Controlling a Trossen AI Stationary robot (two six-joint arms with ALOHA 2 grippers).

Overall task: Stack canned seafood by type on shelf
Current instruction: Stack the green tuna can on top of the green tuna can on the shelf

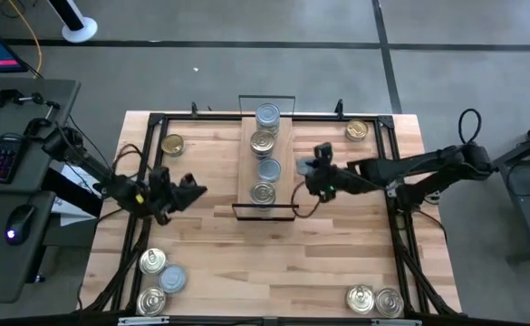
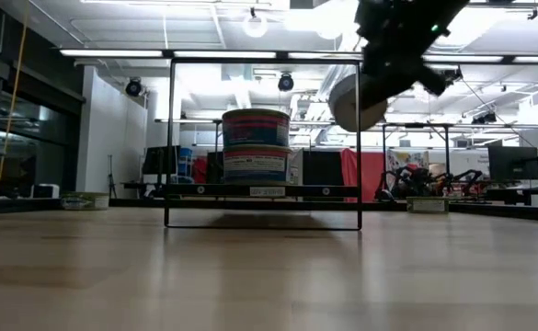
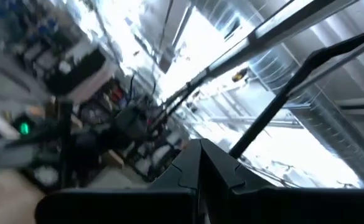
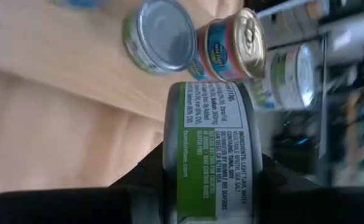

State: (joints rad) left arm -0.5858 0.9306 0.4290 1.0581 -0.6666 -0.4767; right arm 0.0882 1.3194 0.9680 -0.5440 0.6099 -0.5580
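1. The right gripper (image 4: 210,186) was clamped on a tin (image 4: 210,149) with a green-and-white label. The right wrist view showed small print on it, including "INGREDIENTS: LIGHT TUNA, WATER" and "bumblebee.com"; the rest of the print was too fine to read.
2. The same view showed three more tins beyond the held one: a silver-faced tin (image 4: 157,36), a gold-topped tin (image 4: 234,45) with a pink and blue label whose oval logo could not be read, and a silver-topped tin (image 4: 290,78) farther off.
3. From above, the right gripper (image 1: 317,172) hung just beside the right edge of the shelf (image 1: 244,172), near its middle. Four tops lay in a row along the plank: silver-blue (image 1: 267,115), gold (image 1: 263,141), silver-blue (image 1: 269,168), gold (image 1: 264,192).
4. The low view alone showed height: two tins stacked (image 2: 256,145) on the shelf, blue above a red band, writing unreadable, and the held tin (image 2: 356,101) raised above shelf level.
5. Only the high view showed all the loose tins: gold ones at the far left (image 1: 172,144) and far right (image 1: 357,131), three at the near left corner (image 1: 159,281), two at the near right (image 1: 374,300).
6. The left gripper (image 1: 192,190) moved over the table left of the shelf, fingers pressed together and empty, as the left wrist view (image 3: 200,171) confirmed.
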